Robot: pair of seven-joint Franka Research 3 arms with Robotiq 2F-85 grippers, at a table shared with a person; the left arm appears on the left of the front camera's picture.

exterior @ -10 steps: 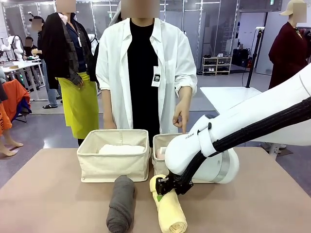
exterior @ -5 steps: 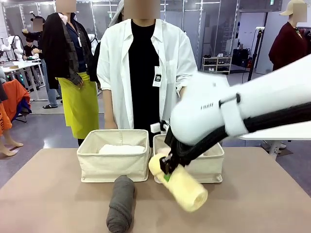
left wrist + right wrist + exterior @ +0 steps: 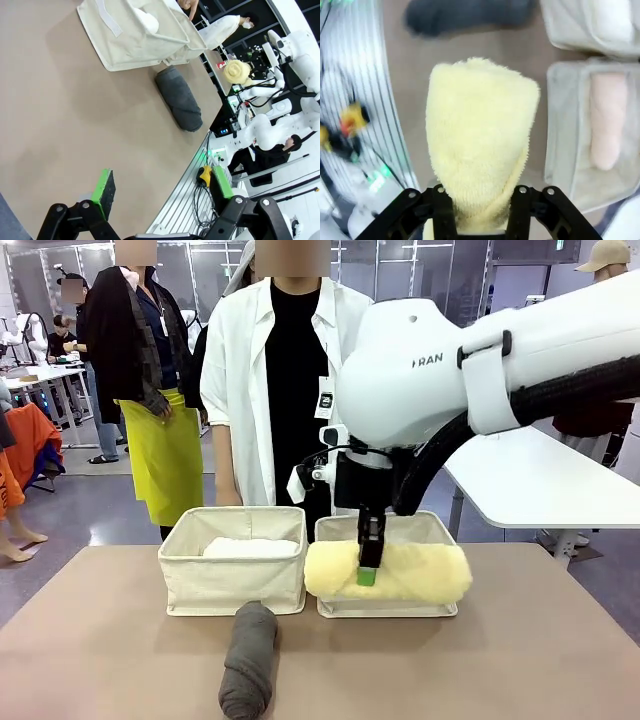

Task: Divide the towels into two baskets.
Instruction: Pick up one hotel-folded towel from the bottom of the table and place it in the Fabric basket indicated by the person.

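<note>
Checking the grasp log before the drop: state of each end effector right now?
Left end effector: open, holding nothing.
Right end effector: closed on the pale yellow towel.

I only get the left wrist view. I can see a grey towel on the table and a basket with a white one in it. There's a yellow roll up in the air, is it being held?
Observer: Yes. The right claw is shut on the yellow towel, holding it level in the air on the robot's side of the right basket.
Operator: Anything in that basket?
Observer: The pink towel lies in it, as the right wrist view shows.
Operator: Where on the roll is the grip?
Observer: Near its middle. In the front view both ends stick out sideways.
</note>
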